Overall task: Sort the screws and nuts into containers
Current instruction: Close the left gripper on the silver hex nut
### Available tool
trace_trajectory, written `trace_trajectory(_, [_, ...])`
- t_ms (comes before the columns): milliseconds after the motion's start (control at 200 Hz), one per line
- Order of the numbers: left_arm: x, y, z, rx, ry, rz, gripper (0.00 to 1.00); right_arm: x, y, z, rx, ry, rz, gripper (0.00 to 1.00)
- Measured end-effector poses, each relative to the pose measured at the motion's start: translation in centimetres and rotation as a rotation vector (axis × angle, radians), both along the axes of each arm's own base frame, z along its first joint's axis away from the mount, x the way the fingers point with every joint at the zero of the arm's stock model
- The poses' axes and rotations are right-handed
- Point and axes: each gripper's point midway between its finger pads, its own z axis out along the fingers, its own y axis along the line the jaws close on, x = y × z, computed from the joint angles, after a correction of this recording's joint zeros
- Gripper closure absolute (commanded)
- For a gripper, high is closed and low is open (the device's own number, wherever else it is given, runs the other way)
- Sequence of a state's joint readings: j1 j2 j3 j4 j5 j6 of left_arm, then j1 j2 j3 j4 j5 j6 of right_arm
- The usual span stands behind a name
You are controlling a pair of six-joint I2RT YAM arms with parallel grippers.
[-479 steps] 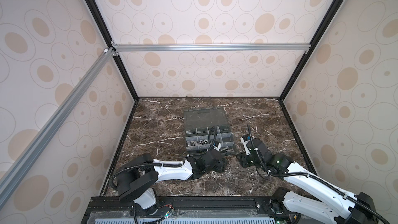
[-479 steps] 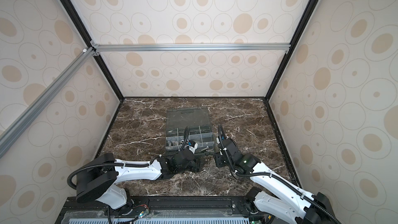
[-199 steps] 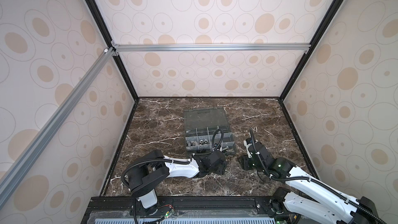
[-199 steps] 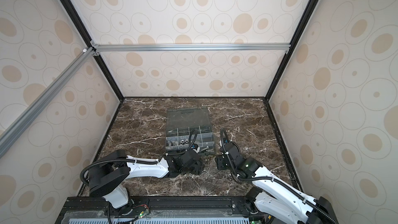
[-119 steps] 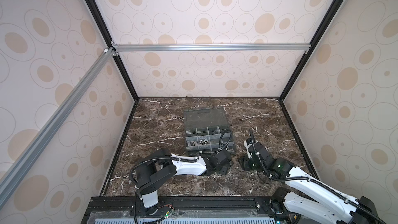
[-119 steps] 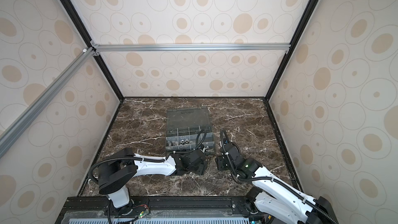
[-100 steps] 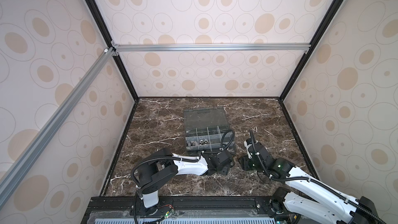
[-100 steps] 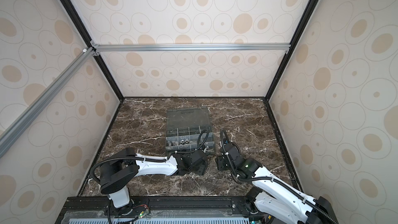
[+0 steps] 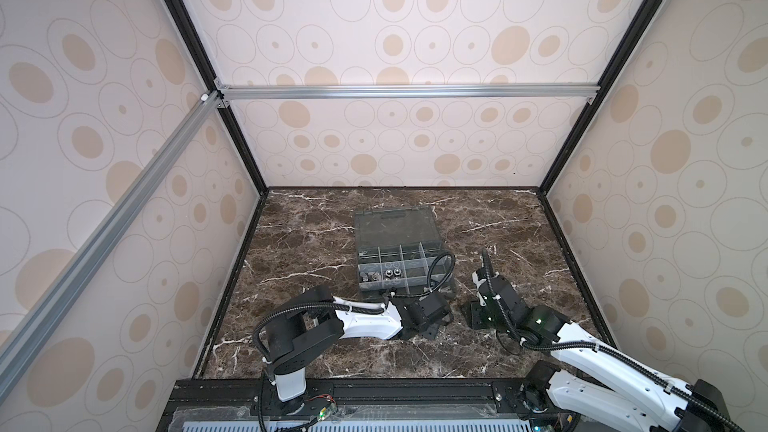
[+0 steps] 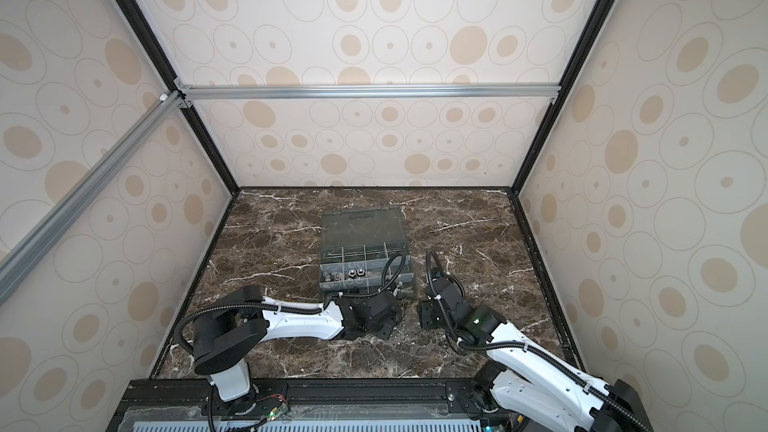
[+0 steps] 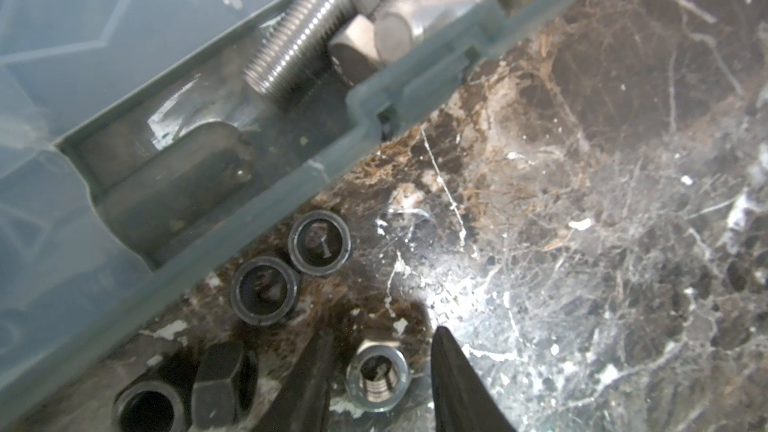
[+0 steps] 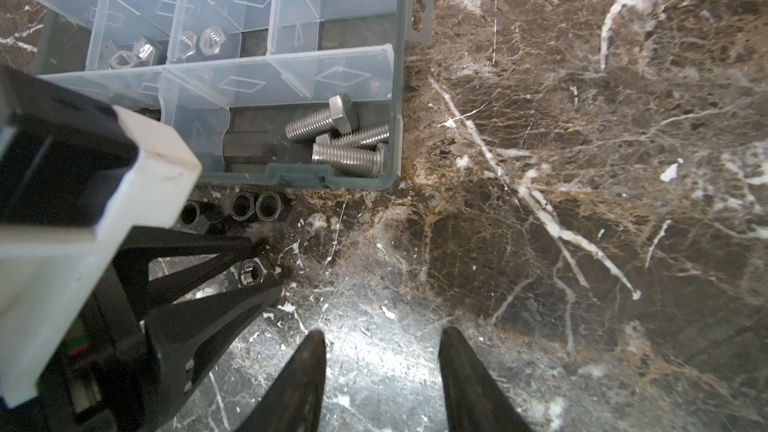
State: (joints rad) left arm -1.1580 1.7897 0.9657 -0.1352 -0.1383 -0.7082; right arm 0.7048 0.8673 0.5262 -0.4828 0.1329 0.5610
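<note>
Bimanual rig, dark marble surface.

- Organizer box sits mid-surface with its clear lid flat open on the far side.
- Screws: three silver hex bolts piled in the compartment at the near right corner of the box. They lie on their sides, overlapping. The left wrist view shows them too, just inside the front wall.
- Silver nuts in the box: a few sit in two compartments further in. In both top views they show as small bright dots.
- Black nuts: a loose cluster on the surface, just outside the front wall. Two lie flat with the hole upward, and two more lie close by.
- Silver nut: lies flat on the surface, apart from the black cluster.
- Left tool: low over the surface, one finger on each side of the silver nut. The jaws stand narrowly apart. A gap shows beside the nut in the left wrist view, so there is no grip on it.
- Right tool: jaws spread over bare marble with nothing between them. It sits to the right of the box corner, near the left tool.
</note>
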Motion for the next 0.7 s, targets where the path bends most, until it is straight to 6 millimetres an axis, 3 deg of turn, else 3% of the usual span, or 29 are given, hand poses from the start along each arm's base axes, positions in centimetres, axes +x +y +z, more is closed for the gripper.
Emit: trace_trajectory(700, [-0.29,0.23,-0.19,0.009,-0.017,-0.01,0.68,0.11,-0.43,0.15,-0.005,-0.016,-0.02,0.52])
